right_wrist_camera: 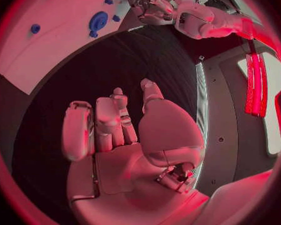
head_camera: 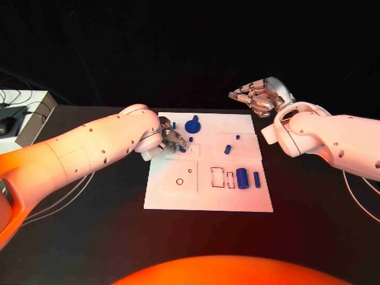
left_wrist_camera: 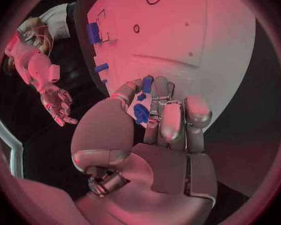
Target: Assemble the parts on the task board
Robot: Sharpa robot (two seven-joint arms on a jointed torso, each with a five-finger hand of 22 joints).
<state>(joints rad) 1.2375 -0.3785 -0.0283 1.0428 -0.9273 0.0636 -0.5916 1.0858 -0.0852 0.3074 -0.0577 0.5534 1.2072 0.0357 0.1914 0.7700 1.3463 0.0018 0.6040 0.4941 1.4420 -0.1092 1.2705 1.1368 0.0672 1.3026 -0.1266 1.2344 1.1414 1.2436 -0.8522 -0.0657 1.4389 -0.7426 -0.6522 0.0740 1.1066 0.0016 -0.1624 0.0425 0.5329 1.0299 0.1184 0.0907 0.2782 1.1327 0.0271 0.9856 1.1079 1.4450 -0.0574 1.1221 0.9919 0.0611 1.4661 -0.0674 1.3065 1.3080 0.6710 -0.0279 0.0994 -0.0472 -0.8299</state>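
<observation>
The white task board lies in the middle of the black table. My left hand hovers over its far left part and pinches a small blue part between thumb and fingers. A blue gear-like part stands just right of that hand, also visible from the right wrist. A thick blue cylinder and a slim blue pin lie near the board's right edge, with small blue pegs further back. My right hand floats beyond the board's far right corner, fingers curled, palm empty.
A white box with a mouse and cables sits at the table's far left edge. Outlined slots and a small round hole mark the board. Bare black table surrounds the board.
</observation>
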